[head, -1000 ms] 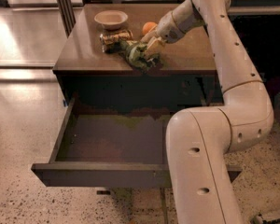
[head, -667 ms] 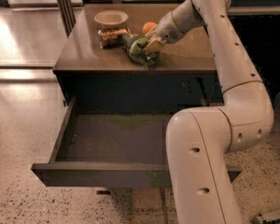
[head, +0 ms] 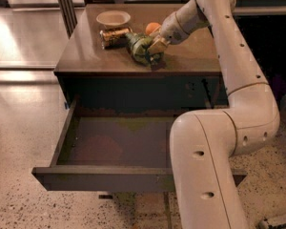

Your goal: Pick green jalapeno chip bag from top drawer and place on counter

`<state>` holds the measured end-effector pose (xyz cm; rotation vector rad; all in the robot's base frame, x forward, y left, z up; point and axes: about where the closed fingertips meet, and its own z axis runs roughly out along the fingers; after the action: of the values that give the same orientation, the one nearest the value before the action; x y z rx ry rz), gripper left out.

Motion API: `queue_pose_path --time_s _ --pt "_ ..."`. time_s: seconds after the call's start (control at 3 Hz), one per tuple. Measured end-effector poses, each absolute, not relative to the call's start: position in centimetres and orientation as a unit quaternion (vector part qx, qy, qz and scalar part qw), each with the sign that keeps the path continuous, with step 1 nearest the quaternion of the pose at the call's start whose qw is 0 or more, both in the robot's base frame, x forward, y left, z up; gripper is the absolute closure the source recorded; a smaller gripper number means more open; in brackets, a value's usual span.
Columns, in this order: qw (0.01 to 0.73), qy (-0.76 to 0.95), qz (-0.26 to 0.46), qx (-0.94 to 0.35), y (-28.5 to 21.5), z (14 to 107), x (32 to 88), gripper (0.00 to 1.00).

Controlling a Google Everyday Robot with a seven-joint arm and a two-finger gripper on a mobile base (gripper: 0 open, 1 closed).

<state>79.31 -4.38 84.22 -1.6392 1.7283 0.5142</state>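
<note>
The green jalapeno chip bag (head: 140, 49) lies on the worktop (head: 81, 51), close to its near edge. The end effector (head: 157, 46) touches its right side; whether it grasps or has released, I cannot tell. If the foil catches when the arm lifts, the bag may be dragged over the edge into the open top drawer (head: 109, 147), or be pushed against the can (head: 113, 36) just left of it.

counter (head: 195, 57), bowl (head: 113, 18), can (head: 114, 36), orange (head: 152, 28), bag (head: 140, 50) under gripper (head: 157, 46)
</note>
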Motion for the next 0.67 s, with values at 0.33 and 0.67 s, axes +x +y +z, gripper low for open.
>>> queue_pose_path --time_s 0.33,0.67 --pt "0.345 0.666 0.198 -0.631 -4.38 84.22 79.31 0.58" --pt "0.345 0.666 0.198 -0.631 -4.38 84.22 79.32 0.35"
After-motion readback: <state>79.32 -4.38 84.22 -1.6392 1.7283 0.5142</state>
